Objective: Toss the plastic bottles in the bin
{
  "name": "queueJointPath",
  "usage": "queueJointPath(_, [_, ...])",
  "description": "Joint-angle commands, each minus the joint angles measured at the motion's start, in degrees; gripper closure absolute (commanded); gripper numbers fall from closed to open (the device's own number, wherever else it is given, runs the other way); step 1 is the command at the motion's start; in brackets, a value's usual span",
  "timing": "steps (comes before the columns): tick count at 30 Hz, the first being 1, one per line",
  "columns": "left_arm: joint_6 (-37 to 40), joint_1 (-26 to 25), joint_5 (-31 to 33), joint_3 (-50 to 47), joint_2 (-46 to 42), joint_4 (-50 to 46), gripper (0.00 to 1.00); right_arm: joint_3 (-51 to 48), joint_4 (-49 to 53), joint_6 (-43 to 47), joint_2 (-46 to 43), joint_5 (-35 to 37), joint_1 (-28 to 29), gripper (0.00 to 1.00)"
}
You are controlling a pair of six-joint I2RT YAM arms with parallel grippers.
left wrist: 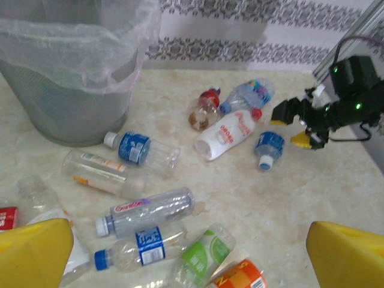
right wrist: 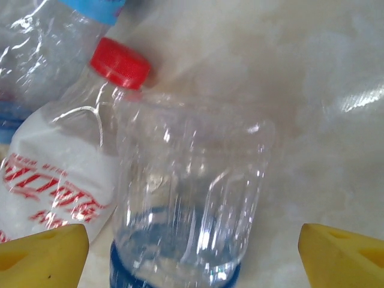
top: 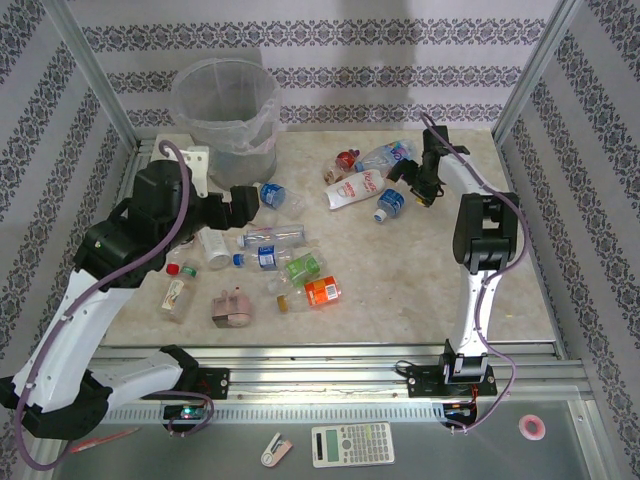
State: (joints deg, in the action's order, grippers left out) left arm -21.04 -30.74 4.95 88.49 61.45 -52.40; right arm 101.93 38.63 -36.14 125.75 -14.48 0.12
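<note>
Bare surface (top: 400, 290) toward 5 o'clock of the right claw (top: 418, 193), frame post (top: 528, 80) close at 2 o'clock, bin (top: 240, 140) far off at 10 o'clock, ahead of the wide-spread left claw (left wrist: 192, 252). Small blue-labelled bottle (top: 390, 203) lying flat, long axis running 7 to 1 o'clock in the top view, cap at 7. Sits framed between the right claw's widely parted fingertips (right wrist: 42, 255), clear of both, white red-lettered bottle (right wrist: 54, 174) alongside at 9 o'clock.

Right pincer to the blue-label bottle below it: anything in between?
Nothing visible. The right pincer hangs open straight over the blue-label bottle. The white bottle lies close beside it, and one finger might nudge it.
</note>
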Motion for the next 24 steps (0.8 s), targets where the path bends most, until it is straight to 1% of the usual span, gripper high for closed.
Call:
queueJointPath(1, [1.91, -1.14, 1.71, -1.46, -0.93, -2.41, 0.00, 2.66, 1.27, -1.53, 1.82, 2.38, 0.09, 0.11])
queueJointPath(7, [1.95, -1.66, 0.95, -2.56, -1.36, -0.68, 0.00, 2.32, 0.62, -2.49, 3.71, 1.83, 0.21, 0.15])
queueJointPath(12, [2.92, -1.95, -1.80, -3.59, 0.37, 1.99, 0.00, 1.53, 0.40, -2.31, 4.38, 1.62, 0.58, 0.23])
queueJointPath(18, [2.06, -2.95, -5.06, -5.75, 2.21, 8.52, 0.00, -2.39, -1.17, -2.71, 2.77, 2.18, 0.23, 0.34])
queueJointPath(20, [2.11, -3.65, -5.88, -5.79, 3.46, 9.94, 0.00, -3.81, -1.58, -2.71, 2.15, 2.07, 0.01, 0.39])
queueJointPath(24, [2.58, -5.78, -5.94, -5.15, 6.81, 11.45, 0.00, -7.16, -3.16, -2.88, 0.09, 1.39, -0.03, 0.46])
